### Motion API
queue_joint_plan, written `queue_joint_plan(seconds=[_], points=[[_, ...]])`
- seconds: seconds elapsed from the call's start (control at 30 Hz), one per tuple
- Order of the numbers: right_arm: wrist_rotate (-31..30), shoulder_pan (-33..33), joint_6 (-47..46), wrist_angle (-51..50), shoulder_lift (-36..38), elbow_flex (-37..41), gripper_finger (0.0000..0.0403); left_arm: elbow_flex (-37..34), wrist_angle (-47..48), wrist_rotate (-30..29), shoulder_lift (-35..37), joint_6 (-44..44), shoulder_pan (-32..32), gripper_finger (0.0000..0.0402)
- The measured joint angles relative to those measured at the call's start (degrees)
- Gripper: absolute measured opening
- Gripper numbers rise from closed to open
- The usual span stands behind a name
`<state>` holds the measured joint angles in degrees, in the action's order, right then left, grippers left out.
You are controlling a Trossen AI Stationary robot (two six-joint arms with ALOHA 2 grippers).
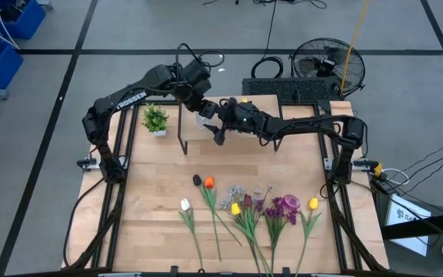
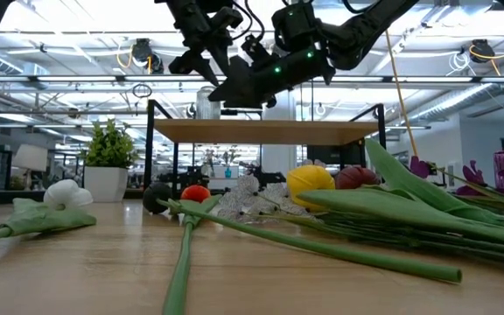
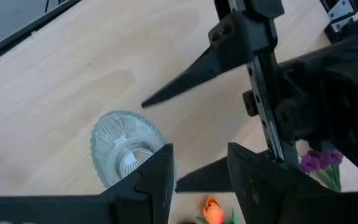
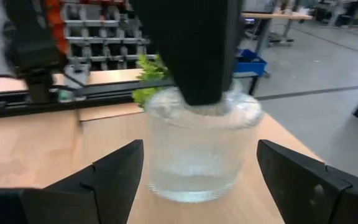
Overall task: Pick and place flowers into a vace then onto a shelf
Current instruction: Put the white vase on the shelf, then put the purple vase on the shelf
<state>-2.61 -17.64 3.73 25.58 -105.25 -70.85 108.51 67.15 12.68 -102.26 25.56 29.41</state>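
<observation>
A clear ribbed glass vase (image 3: 124,149) stands upright on the shelf's light top board (image 2: 269,131). My left gripper (image 3: 201,155) hangs open over it, pointing steeply down, with one finger (image 4: 191,56) at the vase's mouth. My right gripper (image 4: 201,155) reaches in level from the table's right, open, with its fingers (image 4: 114,177) on either side of the vase (image 4: 194,149) and apart from the glass. The flowers (image 1: 244,208) lie in a row on the table near its front edge, blooms toward the shelf: white, orange and yellow tulips, purple blooms and pale sprays. My left gripper comes at the vase's rim (image 4: 166,102) from above with one finger. That finger covers the spot, so I cannot tell whether it touches the glass. Nothing lies between its two fingers.
A small green plant in a white pot (image 1: 155,119) stands on the table left of the shelf. Bare tabletop (image 1: 229,161) lies between the shelf's black legs and the flowers. A floor fan (image 1: 329,65) stands beyond the table's far edge.
</observation>
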Motion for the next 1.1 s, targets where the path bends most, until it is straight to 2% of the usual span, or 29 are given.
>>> queue_joint_plan(seconds=[0.2,0.4,0.47,0.67,0.8,0.97,1.1], points=[[-1.69,0.19,0.05,-0.62,0.99,-0.06,0.0306,0.01,0.16,-0.04,0.0,-0.73,0.02,0.0154],[-1.23,1.86,0.02,-9.45,6.41,-0.02,0.0306,4.79,1.25,2.53,-0.02,-2.65,0.2,0.0154],[1.53,2.54,0.0,-13.2,9.66,-0.09,0.0306,7.76,1.29,3.38,-0.02,-3.41,0.12,0.0154],[8.56,7.2,-2.12,-31.57,22.13,-0.13,0.0306,18.37,1.27,4.13,0.0,-7.17,-1.2,0.0154],[10.07,13.88,-6.1,-47.79,31.16,-0.13,0.0306,23.05,1.14,3.89,0.08,-11.89,-2.92,0.0154],[6.56,25.73,-20.86,-66.61,38.44,-0.13,0.0306,24.15,1.27,1.85,0.04,-14.6,-5.09,0.0154],[5.79,34.31,-34.03,-81.31,39.16,-0.13,0.0306,24.15,1.27,-1.14,0.0,-15.34,-6.52,0.0154]])
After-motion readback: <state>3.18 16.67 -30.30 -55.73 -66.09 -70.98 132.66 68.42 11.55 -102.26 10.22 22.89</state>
